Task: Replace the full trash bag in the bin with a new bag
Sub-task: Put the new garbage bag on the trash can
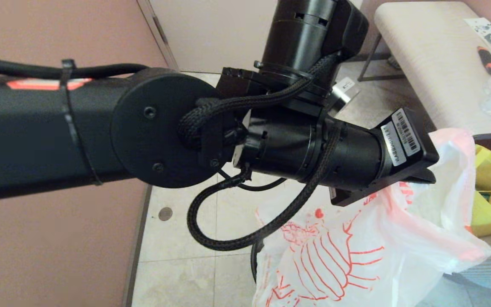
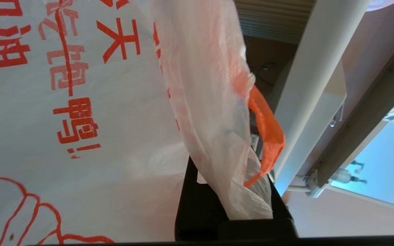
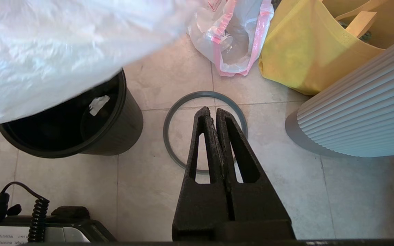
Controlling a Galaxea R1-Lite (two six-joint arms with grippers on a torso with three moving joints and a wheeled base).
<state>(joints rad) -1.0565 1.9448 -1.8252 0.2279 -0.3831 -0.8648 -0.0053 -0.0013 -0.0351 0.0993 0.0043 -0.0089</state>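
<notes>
The left gripper [image 2: 233,205] clenches the limp white red-printed plastic bag [image 1: 356,247], hanging over the black round bin's [image 3: 115,130] rim. The right gripper [image 3: 214,114], pinched empty, hovers over the grey hoop [image 3: 169,116] on open floor tiles [image 3: 320,198].

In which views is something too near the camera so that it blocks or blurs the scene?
Head view: the left arm fills the frame, hiding most of the floor. Left wrist view: the new bag covers over half the picture. Right wrist view: a pale, soft-edged sheet of bag plastic hides part of the bin.

White new bag [image 1: 356,256] with red-orange print; black bin [image 3: 80,133]; yellow tote [image 3: 306,58].
</notes>
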